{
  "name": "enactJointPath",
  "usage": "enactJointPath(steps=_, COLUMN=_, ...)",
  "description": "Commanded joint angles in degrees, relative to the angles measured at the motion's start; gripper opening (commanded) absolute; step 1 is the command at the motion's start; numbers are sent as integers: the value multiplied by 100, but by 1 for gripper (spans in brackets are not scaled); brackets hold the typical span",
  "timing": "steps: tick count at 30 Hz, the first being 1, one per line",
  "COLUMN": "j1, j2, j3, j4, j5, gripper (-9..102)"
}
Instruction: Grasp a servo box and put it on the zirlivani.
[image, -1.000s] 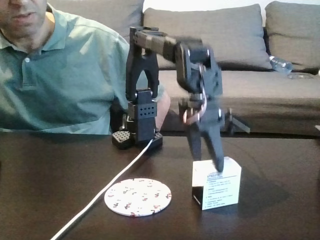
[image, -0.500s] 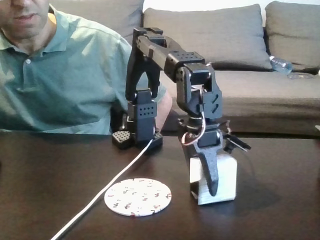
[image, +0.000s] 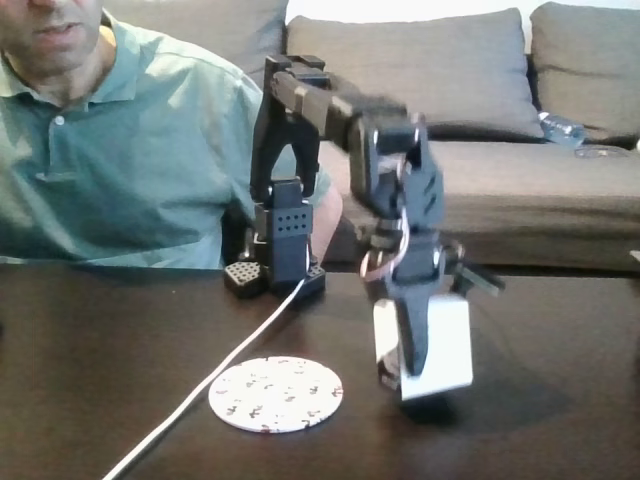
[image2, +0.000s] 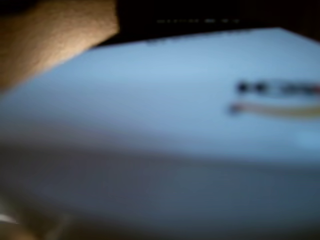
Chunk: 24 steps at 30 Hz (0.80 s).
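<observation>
One servo box (image: 440, 345) sits pinched in my gripper (image: 408, 368), lifted just clear of the dark table (image: 90, 370), its shadow under it. It hangs slightly tilted; it is near cubic, so I cannot give a long axis. In the wrist view its white face (image2: 165, 115) is a close blur with a smear of print. One zirlivani (image: 276, 394) lies flat, left of the box in the fixed view, apart from it. One white cable (image: 215, 375) passes the disc. One person (image: 120, 150) sits behind.
</observation>
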Motion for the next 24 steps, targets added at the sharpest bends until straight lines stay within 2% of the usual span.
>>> enactJointPath(steps=1, j1=18, j2=202, j3=-1063, j4=729, j5=18, gripper=13)
enactJointPath(steps=8, j1=26, j2=1107, j3=-2628, j4=2355, j5=158, gripper=13)
enactJointPath(steps=13, j1=413, j2=1986, j3=-2777, j4=3164, j5=123, gripper=13)
enactJointPath(steps=18, j1=1898, j2=2698, j3=-1731, j4=2971, j5=-360, gripper=13)
enactJointPath(steps=21, j1=2865, j2=2971, j3=-932, j4=2540, j5=-782, gripper=13)
enactJointPath(steps=24, j1=3410, j2=3129, j3=-26, j4=1898, j5=-1072, gripper=13)
